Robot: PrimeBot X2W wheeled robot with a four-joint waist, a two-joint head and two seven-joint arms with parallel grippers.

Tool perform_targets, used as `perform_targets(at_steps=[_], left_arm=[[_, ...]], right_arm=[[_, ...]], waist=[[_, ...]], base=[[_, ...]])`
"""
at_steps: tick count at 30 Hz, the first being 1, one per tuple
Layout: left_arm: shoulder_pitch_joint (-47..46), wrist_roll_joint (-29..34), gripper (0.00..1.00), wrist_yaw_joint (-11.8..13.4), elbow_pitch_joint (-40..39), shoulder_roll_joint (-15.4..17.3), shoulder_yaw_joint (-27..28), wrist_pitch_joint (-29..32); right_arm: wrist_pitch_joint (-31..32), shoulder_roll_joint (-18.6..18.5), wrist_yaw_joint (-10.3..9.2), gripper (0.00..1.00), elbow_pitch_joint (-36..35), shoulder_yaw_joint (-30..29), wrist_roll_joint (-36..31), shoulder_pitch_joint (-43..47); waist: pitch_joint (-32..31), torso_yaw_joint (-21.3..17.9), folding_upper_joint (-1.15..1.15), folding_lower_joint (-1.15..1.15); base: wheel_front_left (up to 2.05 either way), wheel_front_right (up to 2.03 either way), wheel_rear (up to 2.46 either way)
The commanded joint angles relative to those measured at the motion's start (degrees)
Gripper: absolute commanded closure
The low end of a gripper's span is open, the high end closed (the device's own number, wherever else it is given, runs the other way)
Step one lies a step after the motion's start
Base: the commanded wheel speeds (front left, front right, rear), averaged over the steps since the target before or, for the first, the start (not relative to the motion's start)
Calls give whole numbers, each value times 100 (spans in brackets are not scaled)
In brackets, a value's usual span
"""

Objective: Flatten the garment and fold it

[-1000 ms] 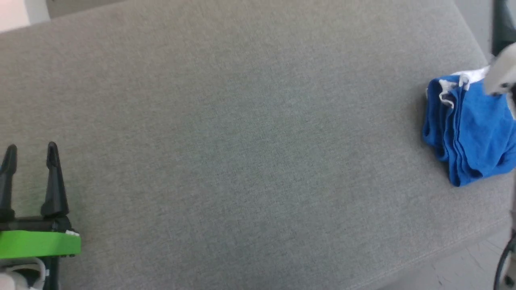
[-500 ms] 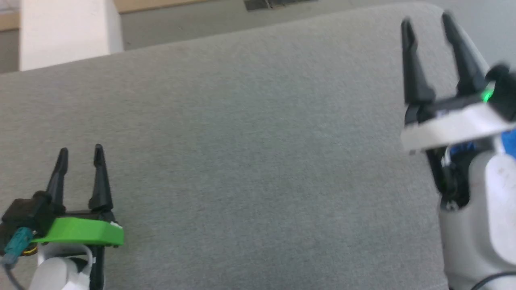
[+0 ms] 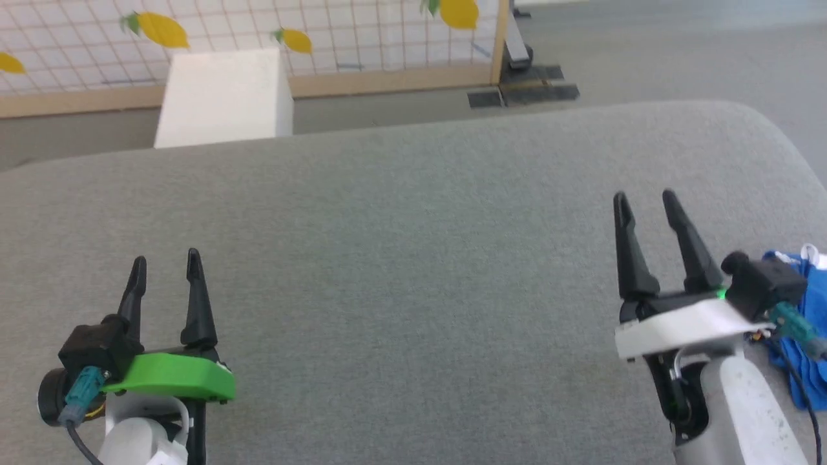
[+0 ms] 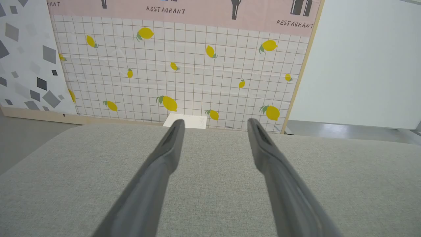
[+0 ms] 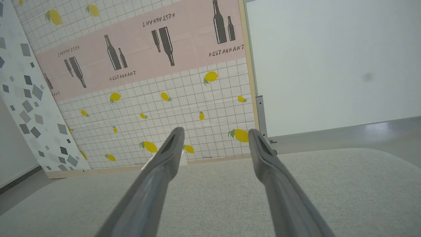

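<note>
The garment [image 3: 801,349] is a bunched royal-blue heap with a bit of white at its top, lying at the right edge of the grey cushioned surface [image 3: 400,258] in the head view, partly hidden behind my right wrist. My right gripper [image 3: 644,200] stands open just left of it, fingers pointing away over the surface, nothing between them. My left gripper [image 3: 165,261] is open at the lower left, far from the garment. In the wrist views, the left gripper [image 4: 213,123] and the right gripper [image 5: 213,131] both show spread fingers above bare grey fabric.
Beyond the surface's far edge stand a white box [image 3: 223,97] and a wall panel [image 4: 184,72] printed with a grid and lemons. A dark stand base [image 3: 523,90] sits on the floor at the far right. The surface rounds off at its right corner.
The head camera has tilted up, so the far edge and the wall came into view. My right arm moved further into the picture and now covers part of the garment. Both grippers stayed open.
</note>
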Motion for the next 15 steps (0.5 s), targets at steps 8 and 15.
perform_targets(at_steps=[8, 15], left_arm=[[161, -20, 0, -51, 120, -229, 75, -27], [226, 26, 0, -142, 339, -335, 70, -28]], right_arm=[[-74, 2, -9, 0, -152, -121, -122, 560], [-75, 2, -9, 0, -146, -129, -139, 898]], waist=[[-274, 248, 0, 0], [-375, 375, 0, 0]], base=[[0, 0, 0], [0, 0, 0]])
